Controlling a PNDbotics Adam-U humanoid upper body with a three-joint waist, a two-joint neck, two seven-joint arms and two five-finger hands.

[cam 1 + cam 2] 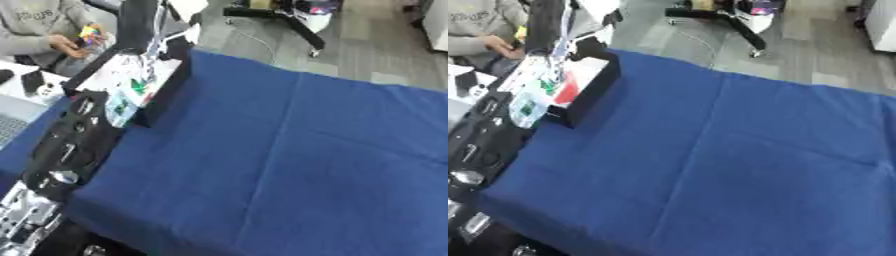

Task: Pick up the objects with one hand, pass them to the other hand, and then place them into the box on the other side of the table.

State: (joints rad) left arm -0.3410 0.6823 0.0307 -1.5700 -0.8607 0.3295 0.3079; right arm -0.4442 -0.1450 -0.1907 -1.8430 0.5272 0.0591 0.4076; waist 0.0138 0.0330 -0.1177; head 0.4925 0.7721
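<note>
A black box stands on the far left corner of the blue-covered table. White, red and green things lie inside it, too blurred to name. My left arm comes up along the table's left edge, and my left hand is raised above the box's far end. It is partly open; a pale teal and white thing shows by the box's near end. My right hand shows in neither view.
A grey laptop and small black things on a white desk lie left of the table. A seated person is beyond the box. A black stand base is on the floor behind.
</note>
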